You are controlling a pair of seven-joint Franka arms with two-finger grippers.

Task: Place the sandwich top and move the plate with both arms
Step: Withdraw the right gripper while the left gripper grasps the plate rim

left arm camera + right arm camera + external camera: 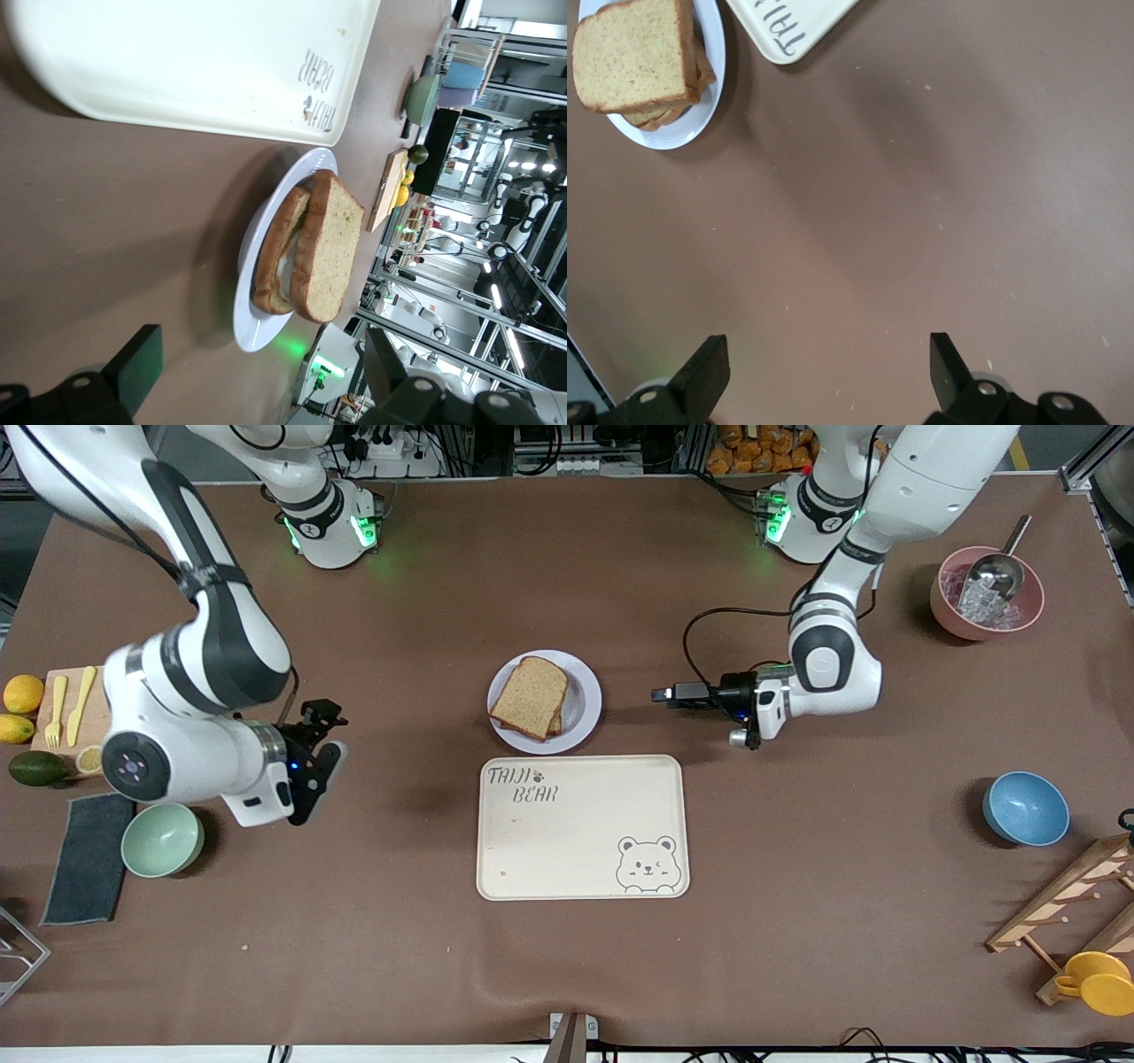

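Sandwich top (330, 248) on plate (251, 323), beside tray (177, 71)

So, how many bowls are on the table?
3: a green bowl at the right arm's end; a blue bowl and a pink bowl holding a scoop at the left arm's end.

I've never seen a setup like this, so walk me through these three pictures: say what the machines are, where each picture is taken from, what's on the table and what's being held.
Two white jointed robot arms stand at a brown table. The wide picture looks down from a high camera facing them; the other two come from cameras on each arm's wrist.

At the table's middle sits a small round pale plate holding a sandwich, its light-brown speckled bread top slice already on. Just nearer the camera lies a cream rectangular tray with a bear drawing.

The left gripper hovers beside the plate, toward the left arm's end. The right gripper hovers toward the right arm's end, fingers open. Neither holds anything.

Around the edges: a pink bowl with a metal scoop, a blue bowl and a green bowl.
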